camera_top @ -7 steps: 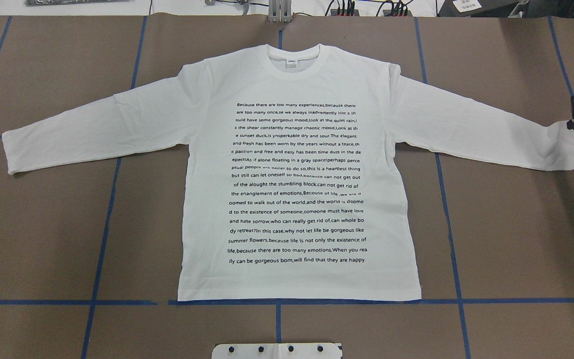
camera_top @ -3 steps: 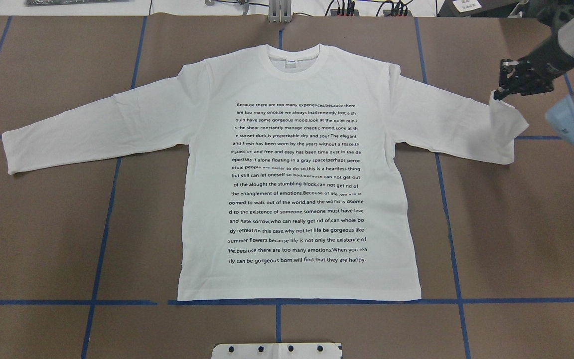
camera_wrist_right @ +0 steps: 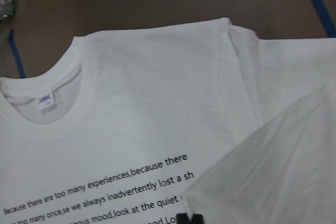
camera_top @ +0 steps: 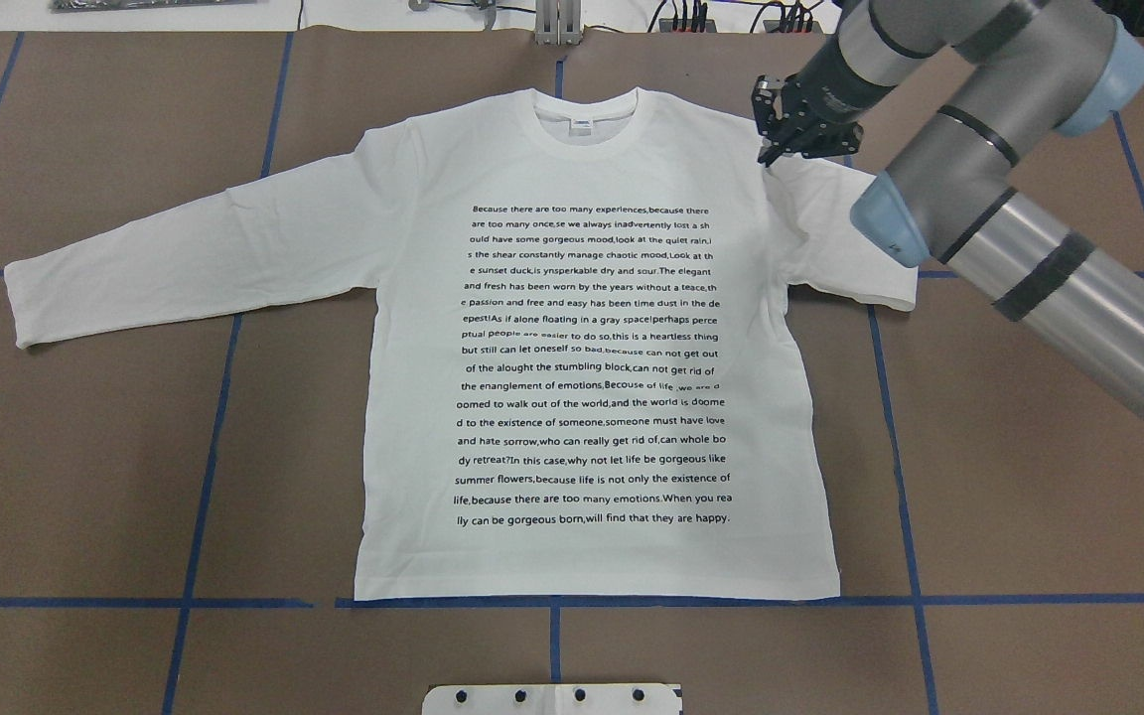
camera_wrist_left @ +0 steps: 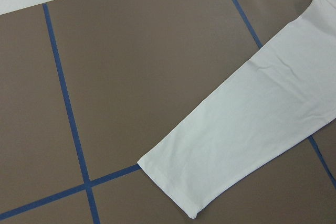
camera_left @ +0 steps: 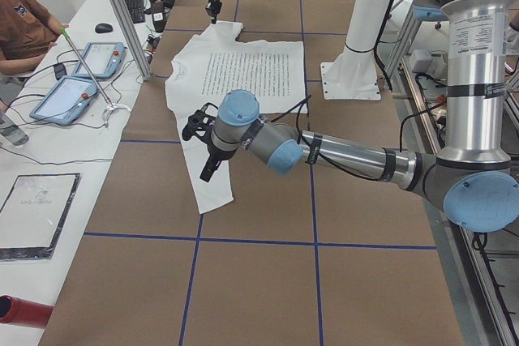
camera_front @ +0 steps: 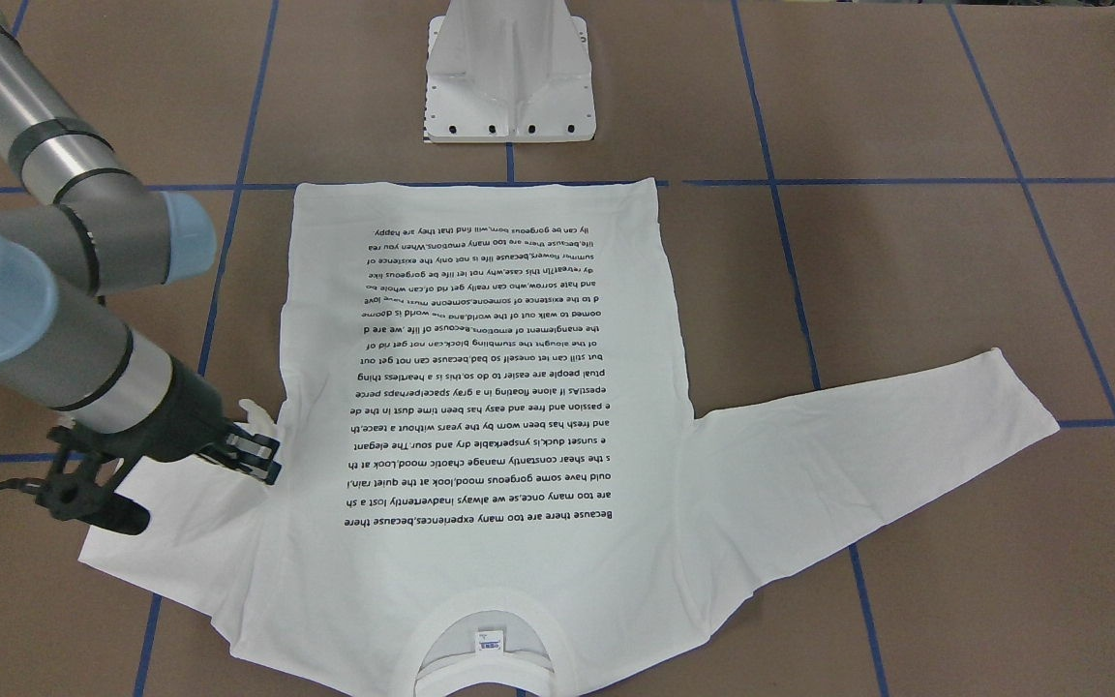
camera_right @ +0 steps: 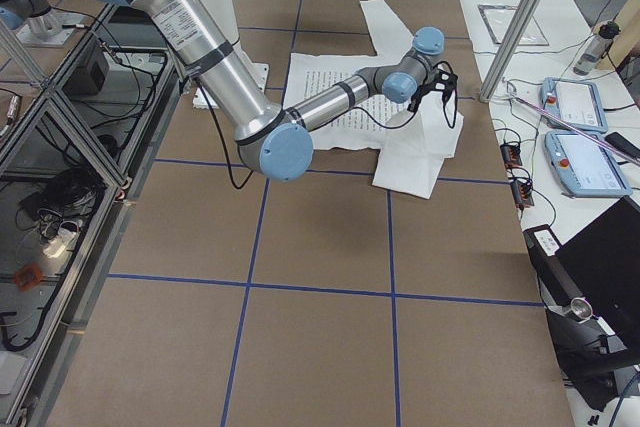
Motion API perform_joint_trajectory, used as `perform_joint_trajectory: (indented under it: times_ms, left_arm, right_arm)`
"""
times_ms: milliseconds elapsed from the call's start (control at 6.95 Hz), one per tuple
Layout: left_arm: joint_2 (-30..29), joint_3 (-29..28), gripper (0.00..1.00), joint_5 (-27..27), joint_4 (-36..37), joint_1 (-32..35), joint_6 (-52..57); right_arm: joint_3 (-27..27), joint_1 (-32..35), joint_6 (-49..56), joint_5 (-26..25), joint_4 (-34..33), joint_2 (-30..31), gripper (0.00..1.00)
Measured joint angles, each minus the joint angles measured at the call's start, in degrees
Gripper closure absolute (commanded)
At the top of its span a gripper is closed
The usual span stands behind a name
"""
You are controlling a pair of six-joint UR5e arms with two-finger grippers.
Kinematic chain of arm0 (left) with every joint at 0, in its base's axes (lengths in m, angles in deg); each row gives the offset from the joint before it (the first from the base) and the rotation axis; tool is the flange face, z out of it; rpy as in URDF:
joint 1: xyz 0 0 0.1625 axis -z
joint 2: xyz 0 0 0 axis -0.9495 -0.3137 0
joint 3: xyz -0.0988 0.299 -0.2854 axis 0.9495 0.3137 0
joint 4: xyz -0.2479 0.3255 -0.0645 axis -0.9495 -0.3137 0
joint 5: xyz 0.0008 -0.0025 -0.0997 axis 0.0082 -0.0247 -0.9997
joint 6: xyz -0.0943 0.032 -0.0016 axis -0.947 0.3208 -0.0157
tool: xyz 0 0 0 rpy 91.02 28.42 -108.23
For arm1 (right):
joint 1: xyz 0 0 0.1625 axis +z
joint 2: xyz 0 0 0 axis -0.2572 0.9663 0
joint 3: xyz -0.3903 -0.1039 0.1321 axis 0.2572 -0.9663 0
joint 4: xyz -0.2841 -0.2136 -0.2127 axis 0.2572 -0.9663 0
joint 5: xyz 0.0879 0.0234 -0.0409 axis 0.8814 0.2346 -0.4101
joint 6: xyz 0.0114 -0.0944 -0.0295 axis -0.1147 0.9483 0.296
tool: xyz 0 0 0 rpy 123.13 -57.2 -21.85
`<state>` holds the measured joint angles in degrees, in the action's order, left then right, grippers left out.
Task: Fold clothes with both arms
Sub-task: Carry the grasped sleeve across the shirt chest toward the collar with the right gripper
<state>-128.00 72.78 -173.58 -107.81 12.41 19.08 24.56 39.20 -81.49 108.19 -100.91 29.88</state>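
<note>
My right arm (camera_top: 1029,248) slants low across the table's (camera_top: 85,447) far right, over the doubled-back right sleeve (camera_top: 825,253). Pedestal base (camera_top: 552,698) blocks near centre. Bare surface flanks the left sleeve (camera_top: 185,263).

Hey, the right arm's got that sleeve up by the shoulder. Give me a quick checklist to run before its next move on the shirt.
1. Right gripper grip on the right sleeve: ok, shut on the cuff.
2. Right sleeve laid flat across the shirt: not ok, the cuff end hangs lifted from the gripper near the shoulder.
3. Shirt body flat, print side up: ok.
4. Left sleeve stretched out flat on the table: ok.
5. Left gripper open and ready: ok, it is open, by the left sleeve.
</note>
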Motion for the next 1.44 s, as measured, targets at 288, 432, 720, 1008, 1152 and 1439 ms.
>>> perform_joint_trajectory:
  times_ms: [288,432,720,1008,1152,1439]
  left_arm:
    - [-0.76,-0.6,0.0,0.05,-0.04,-0.07,-0.01]
    - [-1.47,-0.98,0.0,0.07,-0.03,-0.09,-0.01]
    - [-2.15,-1.01,0.0,0.03,-0.05,-0.1,-1.08]
    - [-2.38,-0.92,0.0,0.0,-0.07,-0.13,-2.66]
    - [-2.44,-0.98,0.0,0.0,-0.03,-0.16,-2.88]
    - [-2.5,-1.12,0.0,0.0,0.03,-0.35,-3.12]
  right_arm:
    - [-4.66,-6.4,-4.46,-7.29,0.73,-9.06,1.0]
    - [-6.63,-9.39,-6.68,-10.94,0.87,-12.86,1.0]
    - [-9.84,-14.52,-9.72,-17.43,1.29,-18.06,1.0]
    - [-11.86,-19.12,-13.5,-23.69,4.28,-20.01,1.0]
    - [-13.42,-20.52,-14.87,-25.51,5.72,-21.06,1.0]
    - [-18.25,-22.3,-16.13,-28.11,8.66,-24.19,1.0]
